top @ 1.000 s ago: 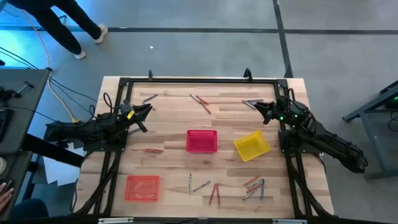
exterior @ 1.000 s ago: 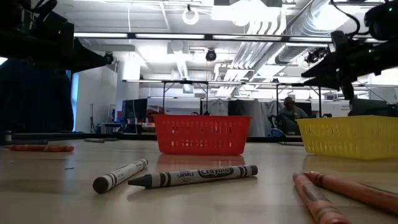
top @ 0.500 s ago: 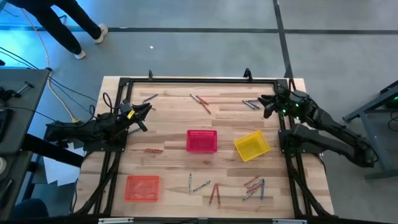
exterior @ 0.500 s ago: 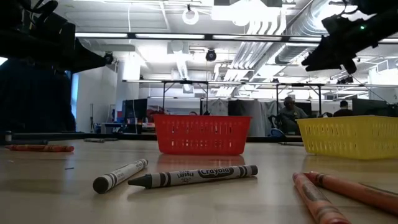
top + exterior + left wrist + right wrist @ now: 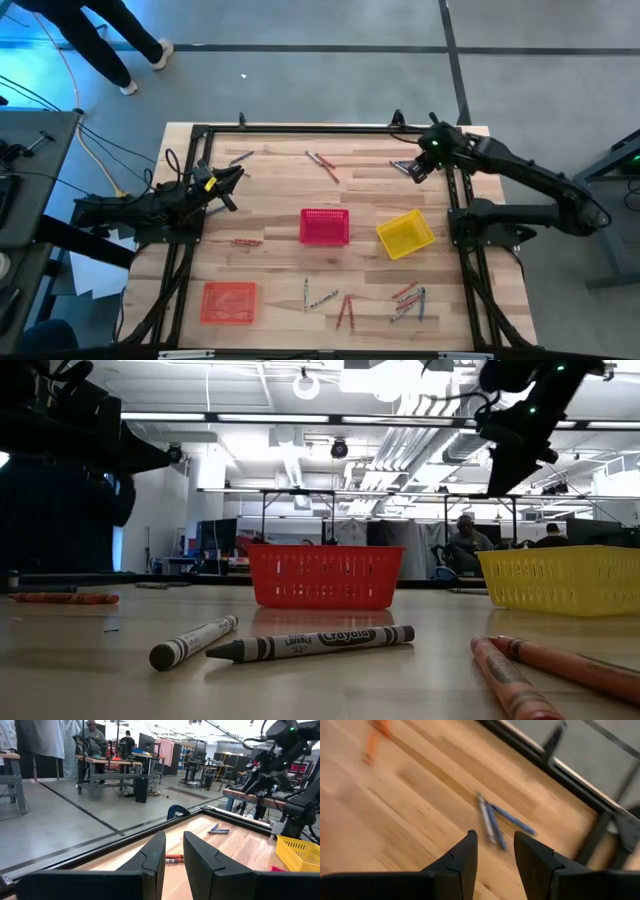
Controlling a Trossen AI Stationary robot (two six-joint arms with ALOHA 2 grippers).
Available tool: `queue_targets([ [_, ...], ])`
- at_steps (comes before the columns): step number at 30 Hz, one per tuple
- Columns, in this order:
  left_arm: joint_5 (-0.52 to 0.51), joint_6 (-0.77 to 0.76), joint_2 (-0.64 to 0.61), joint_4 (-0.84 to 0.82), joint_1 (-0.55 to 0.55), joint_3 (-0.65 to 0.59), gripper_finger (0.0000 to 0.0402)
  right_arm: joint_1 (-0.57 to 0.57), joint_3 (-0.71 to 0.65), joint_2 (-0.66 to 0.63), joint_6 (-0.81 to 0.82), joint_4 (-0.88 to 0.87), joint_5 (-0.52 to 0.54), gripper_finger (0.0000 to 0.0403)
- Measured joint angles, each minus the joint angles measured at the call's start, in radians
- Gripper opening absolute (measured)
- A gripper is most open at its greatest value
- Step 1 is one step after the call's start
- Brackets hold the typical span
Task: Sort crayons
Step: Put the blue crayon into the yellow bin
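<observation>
Hovering over the blue crayons [image 5: 496, 822] at the worktop's [image 5: 280, 205] far edge, your right pincer [image 5: 492, 851] stands spread, empty; left pincer [image 5: 173, 851] narrowly parted.

We see our right gripper [image 5: 494, 851] open, with a gap between its two dark fingers [image 5: 457, 862]. Past them, blue and grey crayons [image 5: 495, 822] lie together on the wooden table [image 5: 410, 810]. An orange crayon [image 5: 371, 745] lies well apart from them.

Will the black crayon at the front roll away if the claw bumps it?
Probably, if pushed from the side. The black crayon is a round stick lying flat on the smooth table, so it may well roll. Its paper wrap should give a claw some grip. It looks stiff and light, though a hard squeeze might snap it.
</observation>
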Motion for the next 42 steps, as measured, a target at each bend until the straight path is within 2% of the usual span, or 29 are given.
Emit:
queue_targets([
  [5,0.0,0.0,0.0,0.0,0.0,0.0,0.0056,0.0,0.041,0.122,-0.003,-0.068,0.063,0.0122],
  [14,0.0,-0.005,0.0,0.0,0.0,0.0,0.0056,-0.073,0.038,0.279,-0.07,-0.048,0.067,0.0122],
  [22,0.0,-0.006,0.0,0.0,0.0,0.0,0.0056,-0.161,0.038,0.364,-0.139,-0.019,0.065,0.0122],
  [29,0.001,-0.008,0.0,-0.001,0.0,0.0,0.0056,-0.202,0.038,0.443,-0.293,0.001,0.011,0.0122],
  [42,0.001,-0.007,0.0,-0.002,0.0,0.0,0.0056,-0.203,0.037,0.599,-0.497,0.088,0.015,0.0122],
])
